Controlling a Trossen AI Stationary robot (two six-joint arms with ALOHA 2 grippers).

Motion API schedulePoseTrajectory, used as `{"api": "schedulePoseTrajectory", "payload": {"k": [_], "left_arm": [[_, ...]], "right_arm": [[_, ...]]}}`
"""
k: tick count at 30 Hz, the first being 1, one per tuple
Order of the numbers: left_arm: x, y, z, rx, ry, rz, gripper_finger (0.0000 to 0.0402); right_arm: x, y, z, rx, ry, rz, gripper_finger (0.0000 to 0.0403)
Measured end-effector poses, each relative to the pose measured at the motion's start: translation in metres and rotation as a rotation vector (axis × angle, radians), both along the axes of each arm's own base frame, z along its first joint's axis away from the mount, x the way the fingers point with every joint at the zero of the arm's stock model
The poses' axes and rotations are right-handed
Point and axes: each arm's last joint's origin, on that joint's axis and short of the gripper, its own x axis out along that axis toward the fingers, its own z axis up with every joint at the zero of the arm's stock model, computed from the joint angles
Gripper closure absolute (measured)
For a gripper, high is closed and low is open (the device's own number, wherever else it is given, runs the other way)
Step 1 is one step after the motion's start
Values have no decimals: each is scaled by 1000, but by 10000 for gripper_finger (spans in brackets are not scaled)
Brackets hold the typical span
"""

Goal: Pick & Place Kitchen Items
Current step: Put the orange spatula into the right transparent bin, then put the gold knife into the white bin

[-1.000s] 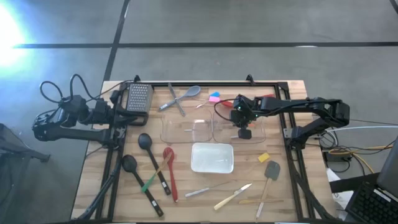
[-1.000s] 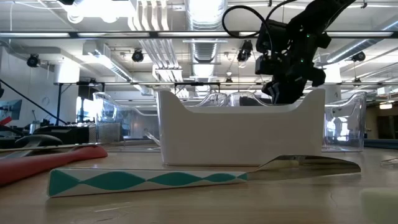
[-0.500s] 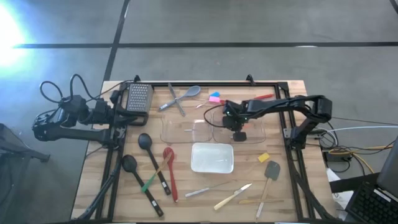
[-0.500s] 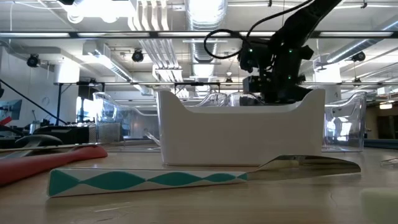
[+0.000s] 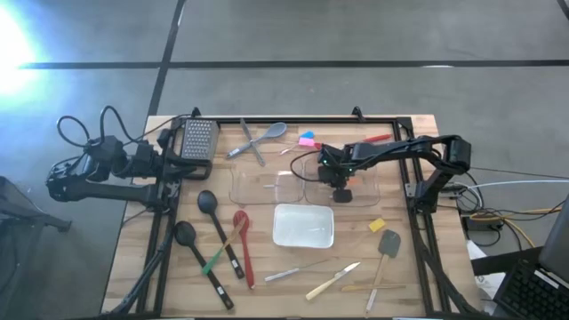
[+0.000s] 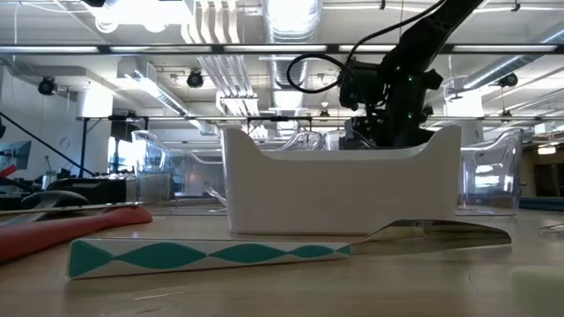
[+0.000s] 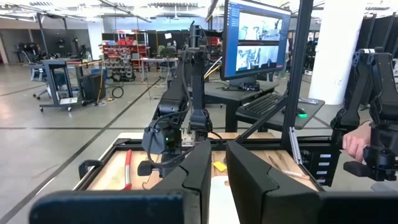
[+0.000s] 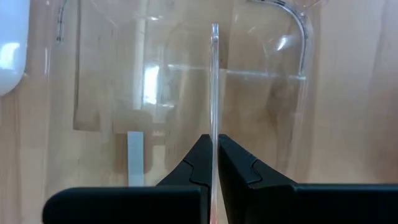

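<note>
— Reaching over the two clear bins (image 5: 302, 185), the right end effector (image 5: 340, 184) pinches a thin clear utensil between closed fingers.
— And the left end effector (image 5: 182, 163)?
— Nearly closed, empty, at the table (image 5: 400, 267) edge. Ladles (image 5: 206, 203), red spoon (image 5: 241, 233) lie on the table.

The right gripper (image 8: 213, 167) looks down with its two dark fingers (image 8: 198, 163) pinched together on a thin clear utensil inside a clear plastic bin (image 8: 214, 81). Through the clear walls shows the wooden table (image 8: 348, 93). A corner of the white tray (image 8: 11, 50) shows at one edge.
</note>
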Motion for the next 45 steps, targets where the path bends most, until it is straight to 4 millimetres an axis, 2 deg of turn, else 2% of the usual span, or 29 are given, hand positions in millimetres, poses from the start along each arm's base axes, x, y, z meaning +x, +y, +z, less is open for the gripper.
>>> {"api": "schedulePoseTrajectory", "payload": {"k": [7, 17, 20, 27, 33, 39, 45], "left_arm": [[0, 0, 0, 0, 0, 0, 344], [0, 0, 0, 0, 0, 0, 344], [0, 0, 0, 0, 0, 0, 344], [0, 0, 0, 0, 0, 1, 344], [0, 0, 0, 0, 0, 0, 344], [0, 0, 0, 0, 0, 0, 344], [0, 0, 0, 0, 0, 1, 344]], "right_arm": [[-2, 1, 4, 4, -2, -12, 388], [-6, 2, 3, 24, 46, -54, 298], [-5, 2, 10, 42, 83, -83, 279], [0, 0, 59, 50, 80, -124, 268], [-9, 7, 112, 109, 131, -324, 285], [-31, 37, 159, 140, 173, -408, 308], [-54, 77, 185, 203, 82, -487, 326]]}}
